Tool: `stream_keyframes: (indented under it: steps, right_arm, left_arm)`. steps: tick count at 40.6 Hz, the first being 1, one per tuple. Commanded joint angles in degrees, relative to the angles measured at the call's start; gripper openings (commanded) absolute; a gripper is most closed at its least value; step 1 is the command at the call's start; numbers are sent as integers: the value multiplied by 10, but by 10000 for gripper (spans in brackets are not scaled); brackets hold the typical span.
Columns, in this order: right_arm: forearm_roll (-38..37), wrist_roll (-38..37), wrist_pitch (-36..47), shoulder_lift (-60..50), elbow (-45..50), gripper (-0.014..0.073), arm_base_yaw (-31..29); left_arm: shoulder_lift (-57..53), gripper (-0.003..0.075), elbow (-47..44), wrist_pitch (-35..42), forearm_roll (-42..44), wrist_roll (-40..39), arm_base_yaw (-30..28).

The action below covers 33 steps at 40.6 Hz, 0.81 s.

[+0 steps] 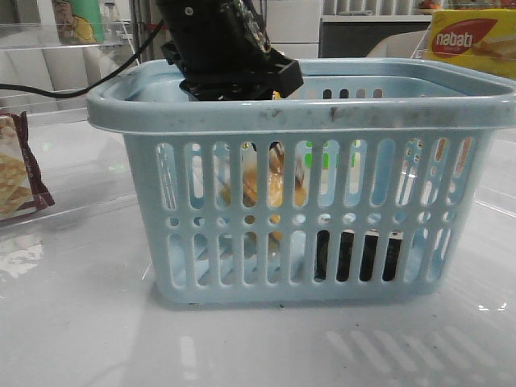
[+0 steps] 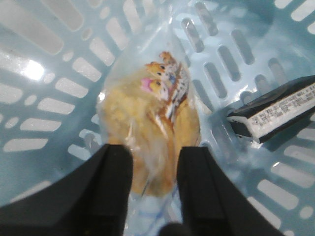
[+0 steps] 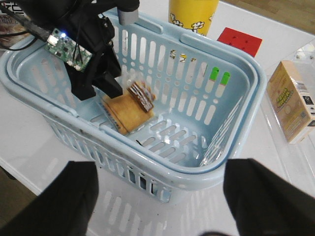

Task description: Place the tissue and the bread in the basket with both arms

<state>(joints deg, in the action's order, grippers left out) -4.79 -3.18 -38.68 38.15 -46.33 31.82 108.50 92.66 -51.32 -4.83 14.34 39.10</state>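
The light-blue basket (image 1: 322,113) fills the middle of the front view. My left gripper (image 2: 155,152) reaches down inside it, and its fingers stand on either side of the top end of the bread (image 2: 152,118). The bread is a clear packet of tan slices with a printed label, and it hangs tilted toward the basket floor. It shows through the slots (image 1: 262,189) and in the right wrist view (image 3: 129,109). The black tissue pack (image 2: 275,110) lies on the basket floor beside it (image 1: 355,254). My right gripper (image 3: 157,196) is open and empty, above the table outside the basket rim (image 3: 189,178).
A yellow nabati box (image 1: 472,40) stands at the back right, and a maroon-edged snack bag (image 1: 20,169) lies at the left. The right wrist view shows a yellow cup (image 3: 193,14), a red block (image 3: 239,42) and a pale yellow carton (image 3: 293,101) around the basket.
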Motion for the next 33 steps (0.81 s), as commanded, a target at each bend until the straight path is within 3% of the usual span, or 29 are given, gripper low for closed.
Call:
stream_keyframes:
  steps: [1,17,33]
  right_arm:
    - [-9,1,41,0,-15,622,0]
    - [-9,1,41,0,-15,622,0]
    - [-9,1,41,0,-15,622,0]
  left_arm:
    - [-41,401,26,23,-9,-1,4]
    - [-215,400,36,13,-12,-8,4]
    - [-465,400,-200,74,-33,-8,4]
